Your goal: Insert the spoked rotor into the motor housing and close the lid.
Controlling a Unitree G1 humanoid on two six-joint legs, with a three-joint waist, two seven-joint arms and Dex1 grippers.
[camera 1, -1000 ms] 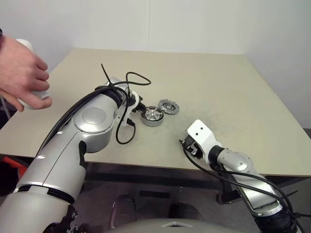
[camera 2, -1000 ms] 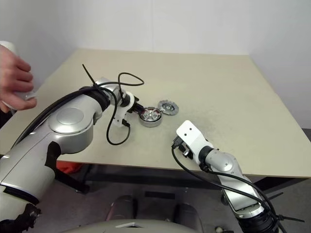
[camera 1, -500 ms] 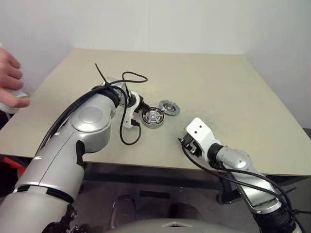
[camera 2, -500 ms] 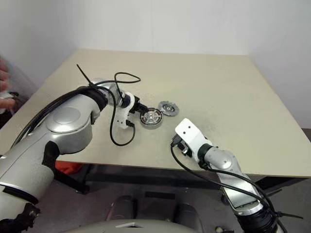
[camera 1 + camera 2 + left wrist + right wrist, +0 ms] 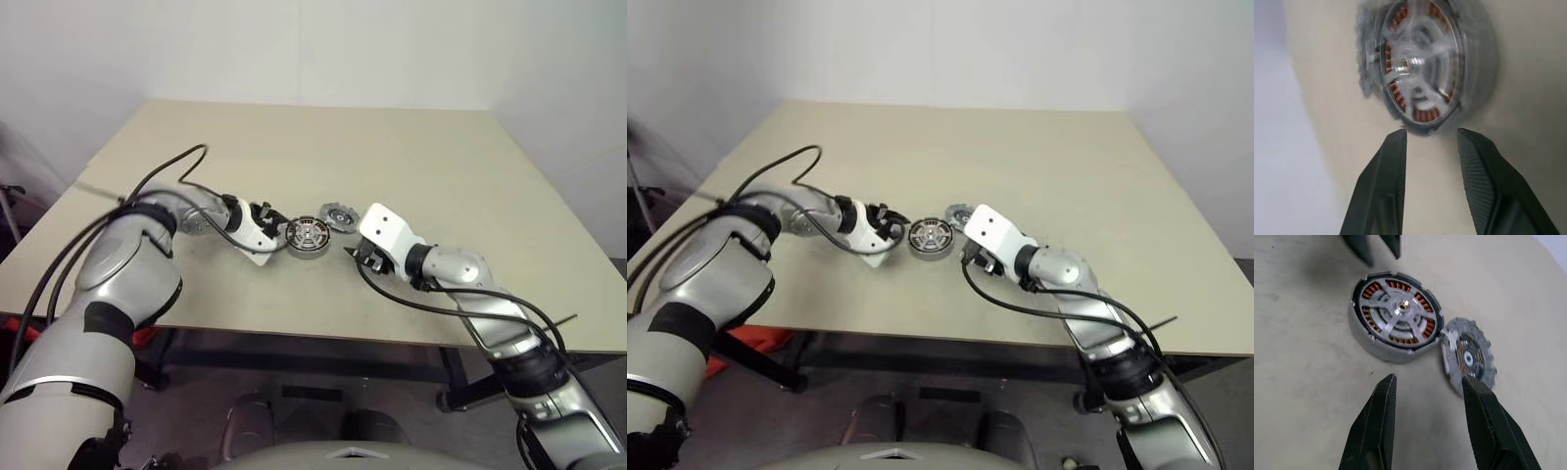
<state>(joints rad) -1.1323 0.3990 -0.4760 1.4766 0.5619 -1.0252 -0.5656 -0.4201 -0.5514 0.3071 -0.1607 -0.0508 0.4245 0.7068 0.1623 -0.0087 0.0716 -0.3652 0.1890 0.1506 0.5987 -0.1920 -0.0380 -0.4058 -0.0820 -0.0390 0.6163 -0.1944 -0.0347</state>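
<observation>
The motor housing lies on the table, a silver ring with copper windings. The spoked rotor sits inside it, spokes facing up. Right beside it, against its far right side, lies the lid, grey with a notched edge. My left gripper is open just left of the housing, its fingertips short of the rim with nothing between them. My right gripper is open too, low over the table at the near right, pointing at the gap between housing and lid.
A black cable loops off my left forearm over the table's left part. The beige table stretches bare to the far and right edges. Its front edge runs close behind both wrists.
My left gripper has opened and let go of the rotor in the housing, and that arm has turned. My right gripper has come forward to housing and lid. The person's hand has left.
</observation>
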